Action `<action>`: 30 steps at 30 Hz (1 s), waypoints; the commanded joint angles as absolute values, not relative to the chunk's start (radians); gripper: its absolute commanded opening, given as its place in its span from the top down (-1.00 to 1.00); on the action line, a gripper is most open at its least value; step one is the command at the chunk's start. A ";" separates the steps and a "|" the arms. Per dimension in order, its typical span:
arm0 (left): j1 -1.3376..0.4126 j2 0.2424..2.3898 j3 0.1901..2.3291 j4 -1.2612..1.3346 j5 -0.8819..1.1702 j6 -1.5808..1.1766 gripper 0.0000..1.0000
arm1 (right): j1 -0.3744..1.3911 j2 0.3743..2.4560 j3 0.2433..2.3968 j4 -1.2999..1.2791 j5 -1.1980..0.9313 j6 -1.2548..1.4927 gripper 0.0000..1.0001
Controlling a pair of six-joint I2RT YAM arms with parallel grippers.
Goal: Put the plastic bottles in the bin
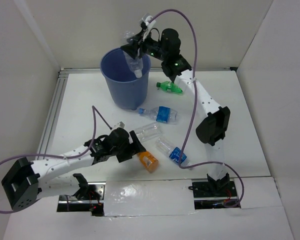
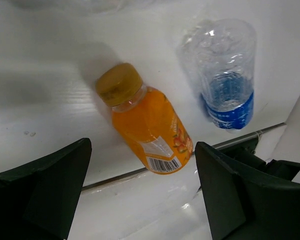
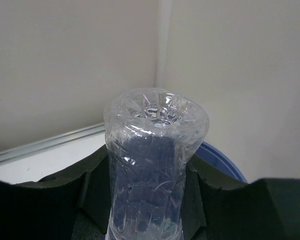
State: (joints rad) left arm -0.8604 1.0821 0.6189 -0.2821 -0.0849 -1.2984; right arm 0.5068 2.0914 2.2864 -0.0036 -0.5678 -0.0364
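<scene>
Squarely between right jaws, clear bottle (image 3: 155,150)

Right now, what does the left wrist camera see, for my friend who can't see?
An orange bottle lies on its side on the white table, seen between two wide-open black jaws. A clear bottle with a blue label lies to its right.

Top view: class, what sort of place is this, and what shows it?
Probably a robot test cell: two arms bolted to a white table, plain white walls around it, a bin and bottles as props.
</scene>
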 commanded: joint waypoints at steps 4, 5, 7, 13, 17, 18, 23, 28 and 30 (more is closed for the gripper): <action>-0.885 1.193 0.653 -0.210 -0.002 -1.417 -0.94 | 0.548 2.200 2.405 0.117 -0.491 0.003 0.87; -0.885 1.207 0.653 -0.210 -0.002 -1.417 -0.94 | 0.548 2.210 2.405 0.117 -0.482 0.003 0.84; -0.885 1.247 0.664 -0.177 0.008 -1.427 -0.94 | 0.548 2.221 2.405 0.117 -0.482 0.003 0.63; -0.885 1.371 0.715 -0.109 0.050 -1.427 -0.96 | 0.539 2.212 2.395 0.014 -0.482 -0.051 -1.00; -0.885 1.465 0.755 -0.075 0.074 -1.427 -0.96 | 0.460 2.093 2.332 -0.102 -0.511 -0.032 -1.00; -0.885 1.503 0.764 -0.075 0.084 -1.427 -0.93 | 0.440 2.064 2.303 -0.126 -0.532 -0.032 -1.00; -0.903 1.568 0.808 -0.124 0.130 -1.384 0.10 | 0.292 1.846 1.926 -0.257 -0.603 -0.084 -1.00; -0.937 1.447 0.837 -0.150 0.097 -1.246 1.00 | 0.141 1.619 1.553 -0.472 -0.685 -0.168 0.00; -0.937 1.352 0.880 -0.138 0.097 -1.159 1.00 | 0.094 1.557 1.467 -0.600 -0.709 -0.245 0.41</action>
